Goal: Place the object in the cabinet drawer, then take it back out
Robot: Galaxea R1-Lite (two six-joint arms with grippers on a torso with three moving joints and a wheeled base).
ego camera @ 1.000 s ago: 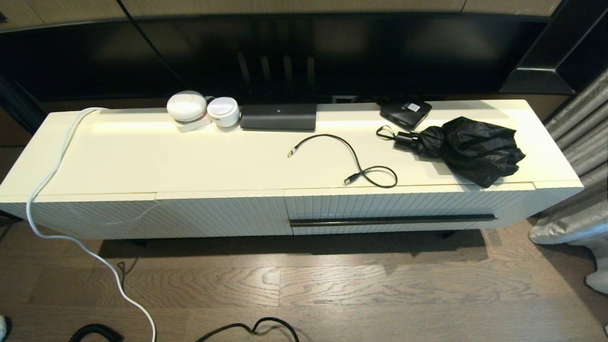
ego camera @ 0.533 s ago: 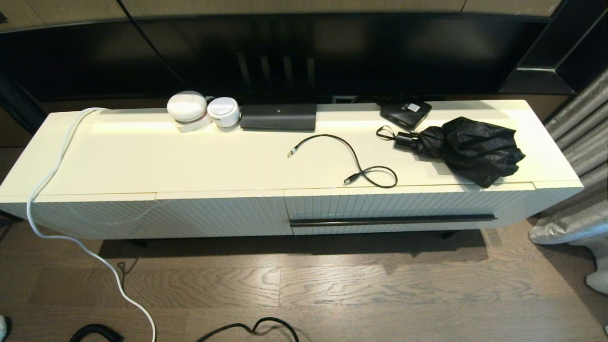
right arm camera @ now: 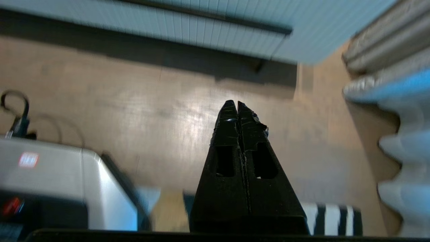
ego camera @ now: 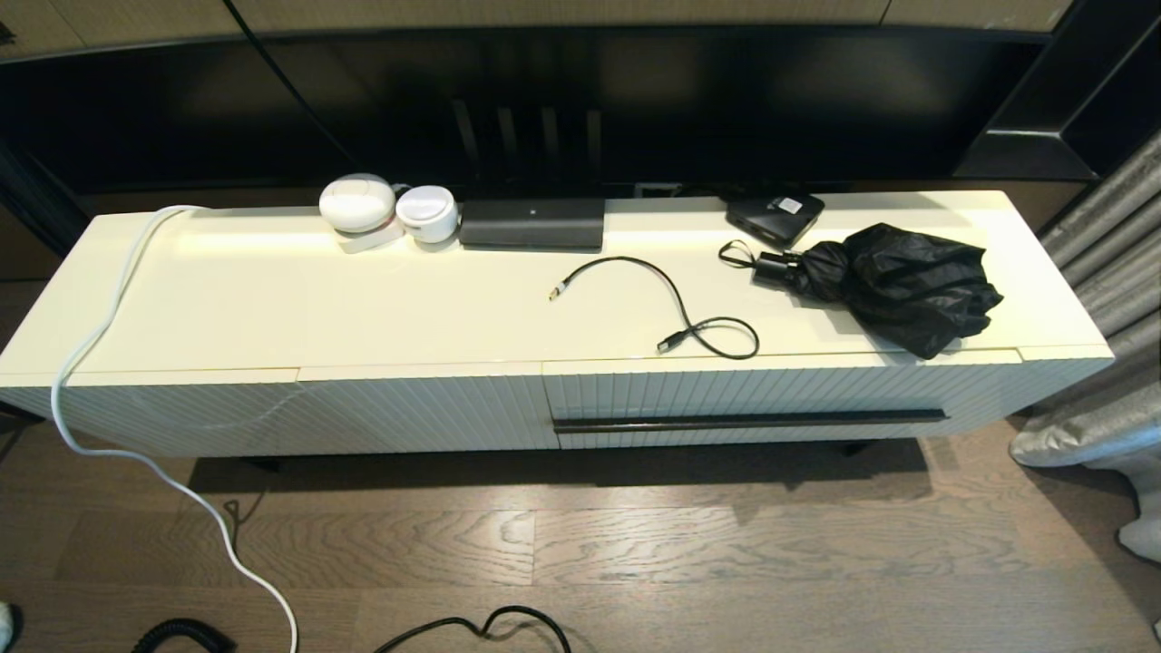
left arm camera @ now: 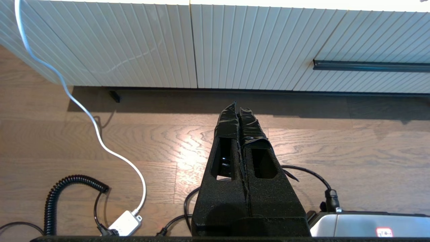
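The cabinet drawer (ego camera: 753, 394) is shut, its ribbed cream front carrying a long black bar handle (ego camera: 751, 421). On the cabinet top above it lie a looped black cable (ego camera: 676, 308) and a folded black umbrella (ego camera: 893, 272); which of them is the object I cannot tell. Neither arm shows in the head view. My left gripper (left arm camera: 237, 109) hangs shut and empty over the wooden floor in front of the cabinet, with the handle (left arm camera: 369, 65) beyond it. My right gripper (right arm camera: 237, 104) is also shut and empty, low over the floor near the cabinet's right end (right arm camera: 295, 40).
A white cord (ego camera: 100, 336) runs over the cabinet's left end down to the floor. At the back of the cabinet top stand two white round devices (ego camera: 385, 210), a black box (ego camera: 531, 223) and a small black device (ego camera: 774, 216). Grey curtains (ego camera: 1102, 299) hang at the right.
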